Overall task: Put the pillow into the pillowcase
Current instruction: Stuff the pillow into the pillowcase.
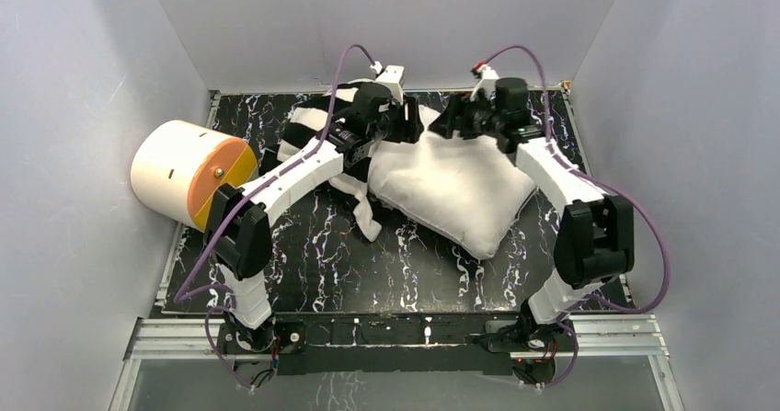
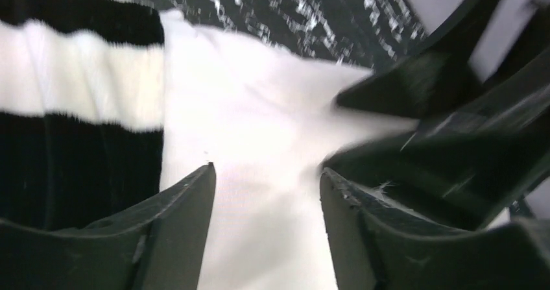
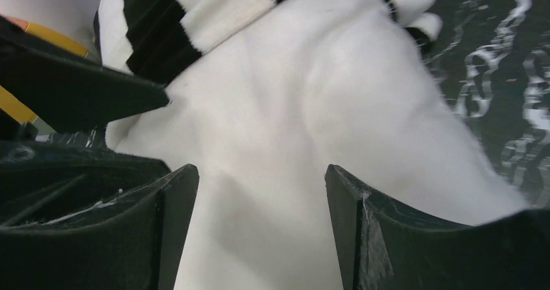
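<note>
The pillow (image 1: 455,195) lies mid-table, slanting from the far left to the near right, and almost all of its white cover is bare. The pillowcase (image 1: 317,121) sits bunched at its far-left end; in the right wrist view the stripes (image 3: 194,17) lap over that corner, though how deep the corner sits inside cannot be told.

The left gripper (image 2: 266,173) and right gripper (image 3: 259,170) hang close together over the pillow's far edge. Each has its jaws spread with only white cover below, so neither pinches anything. The rest is the black marbled table (image 1: 405,264) and a cream cylinder (image 1: 189,172) at the far left, well apart from the work.

By this layout, the task is at an early stage of stuffing, between grips. The next move probably calls for one gripper to pinch the case's open hem and hold it wide. The other would then take the pillow near that corner and push it towards the far left.
</note>
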